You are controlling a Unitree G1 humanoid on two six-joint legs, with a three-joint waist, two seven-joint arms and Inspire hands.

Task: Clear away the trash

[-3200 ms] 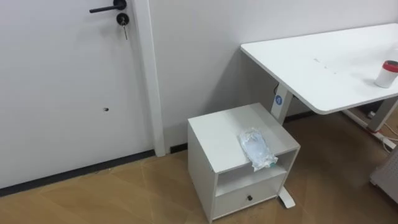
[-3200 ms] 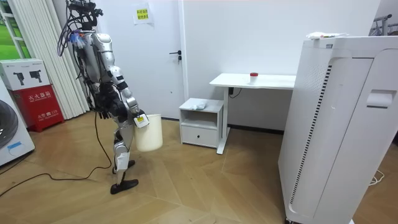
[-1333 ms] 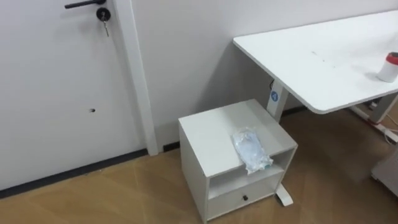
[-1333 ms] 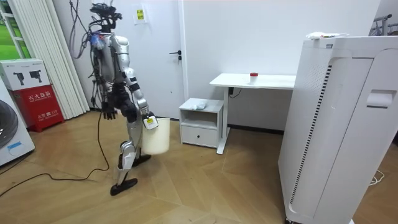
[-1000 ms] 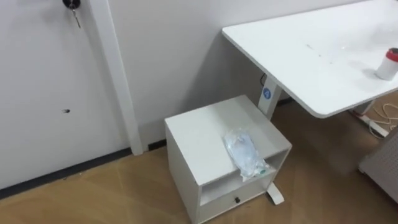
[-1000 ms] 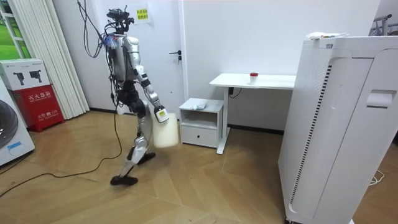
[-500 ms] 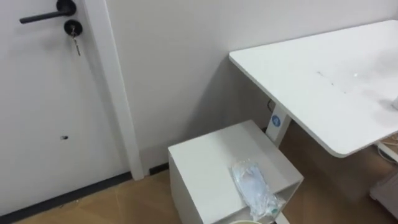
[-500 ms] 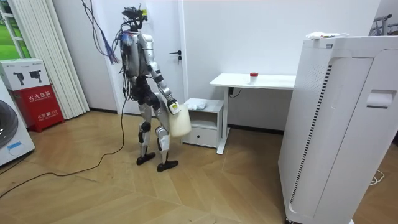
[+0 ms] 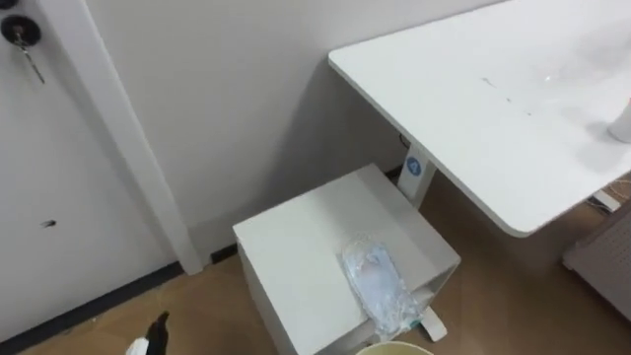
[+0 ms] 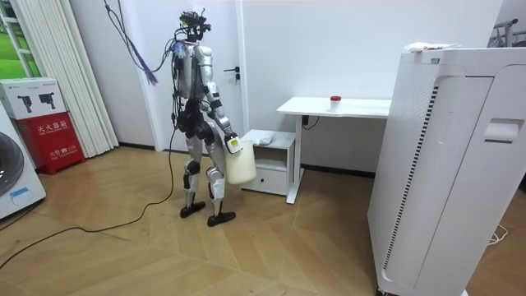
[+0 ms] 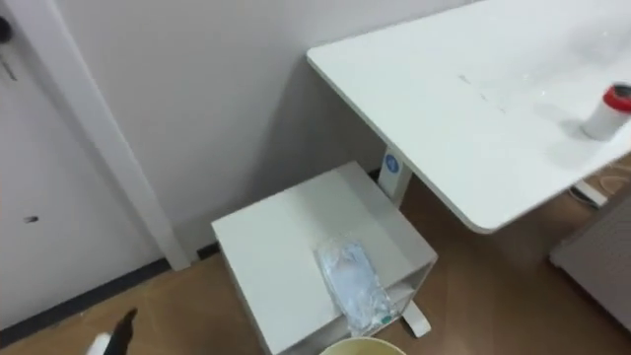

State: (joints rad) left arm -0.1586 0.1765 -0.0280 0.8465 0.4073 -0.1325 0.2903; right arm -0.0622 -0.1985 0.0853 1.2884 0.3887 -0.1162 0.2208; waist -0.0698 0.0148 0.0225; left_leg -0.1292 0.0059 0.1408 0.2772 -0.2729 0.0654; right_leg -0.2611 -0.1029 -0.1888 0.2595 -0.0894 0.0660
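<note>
Left eye view: clear plastic bag (image 9: 378, 286) lies flat on top of the low white cabinet (image 9: 296, 247), toward the front right corner, with one end reaching over the front edge. The white worktop (image 9: 493, 108) stands just right of the cabinet and higher. A door (image 9: 39, 148) is at the left. The pale bin (image 9: 394, 347) shows as a rim at the bottom edge, just in front of the cabinet. The left hand (image 9: 155, 327) pokes in at the lower left, well apart from the bag – can't tell if it's open or closed

Right eye view: same layout, plus a white cup with a red lid (image 11: 599, 111) on the worktop

Room view: robot stands upright facing the cabinet, close to it. The right hand (image 10: 233, 145) grips the bin at its rim – the bin hangs between robot and cabinet. The bag is untouched on the cabinet top
</note>
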